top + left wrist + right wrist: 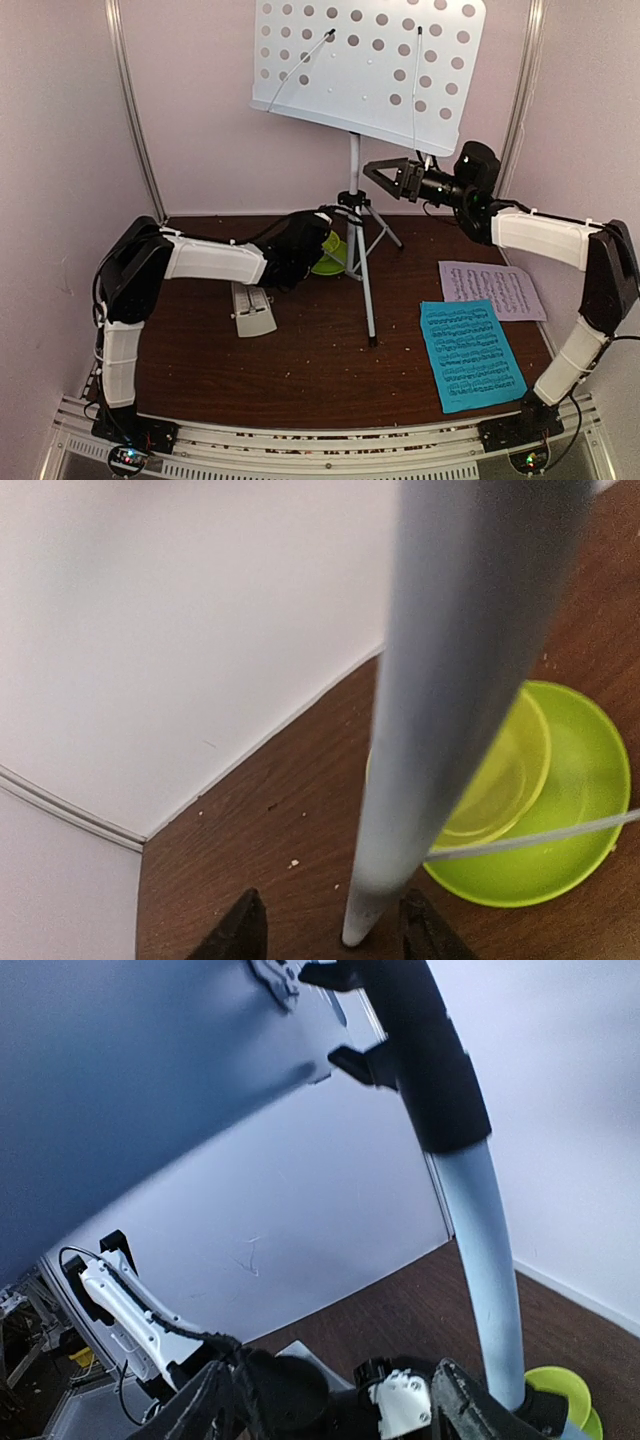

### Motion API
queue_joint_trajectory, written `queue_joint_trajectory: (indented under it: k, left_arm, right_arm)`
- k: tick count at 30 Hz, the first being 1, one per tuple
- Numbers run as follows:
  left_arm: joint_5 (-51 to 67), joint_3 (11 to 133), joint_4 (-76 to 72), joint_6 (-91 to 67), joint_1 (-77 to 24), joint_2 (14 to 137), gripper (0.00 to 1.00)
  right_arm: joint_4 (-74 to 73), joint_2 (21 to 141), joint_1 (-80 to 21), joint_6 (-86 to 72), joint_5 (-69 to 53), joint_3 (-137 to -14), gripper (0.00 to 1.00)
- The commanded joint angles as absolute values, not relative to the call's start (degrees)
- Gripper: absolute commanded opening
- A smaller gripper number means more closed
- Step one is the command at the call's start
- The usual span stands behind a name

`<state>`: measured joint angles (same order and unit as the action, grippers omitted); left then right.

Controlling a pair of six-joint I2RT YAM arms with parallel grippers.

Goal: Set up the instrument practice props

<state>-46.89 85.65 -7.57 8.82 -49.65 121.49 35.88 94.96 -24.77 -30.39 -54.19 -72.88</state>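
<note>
1. The left gripper (330,935) is down low with its jaws parted on either side of a tripod leg (420,730), well above the leg's foot. One finger is just beside the leg and the other stands clear, so nothing is clamped.
2. The right gripper (335,1410) is spread wide and holds nothing. It hovers high beside the post (480,1230), just under the tilted desk.
3. The music stand (370,70) stands upright at the back middle of the table (300,400). A lime-green bowl (560,810) lies just beside the straddled leg.
4. I judge the stand to be light, stiff and top-heavy. The smooth round post is the safest hold, while a pull on a thin leg may tip it.
5. The blue sheet (470,355) and pink sheet (492,290) lie flat at the front right, with their corners meeting. They look thin and limp, so take each by a free edge or corner and expect it to droop.
6. The metronome (252,308) lies on its side to the left of the stand. It is probably rigid and smooth, so grip it across its flat faces near the wider base.
</note>
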Motion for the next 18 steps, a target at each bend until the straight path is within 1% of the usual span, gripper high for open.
queue_joint_trajectory:
  k: [1, 5, 10, 16, 18]
  left_arm:
    - [-42.38, 85.80, 0.51, 4.87, -48.08, 117.30, 0.54]
    - [-35.47, 83.84, 2.54, 4.81, -48.08, 114.31, 0.62]
    - [-26.27, 81.74, 3.88, 6.65, -48.03, 109.87, 0.68]
    - [-6.77, 78.62, 5.88, 9.12, -44.48, 103.60, 0.76]
    - [-3.24, 78.48, 6.45, 9.14, -42.79, 102.37, 0.78]
  right_arm:
    - [38.37, 89.98, -24.25, -31.50, -51.75, -66.02, 0.69]
    - [38.99, 87.56, -24.24, -31.91, -50.20, -60.42, 0.69]
    - [41.00, 84.36, -24.22, -32.83, -47.55, -53.15, 0.70]
    - [37.17, 79.96, -24.70, -30.74, -43.13, -47.37, 0.70]
    - [34.32, 78.42, -25.32, -28.81, -41.30, -46.06, 0.70]
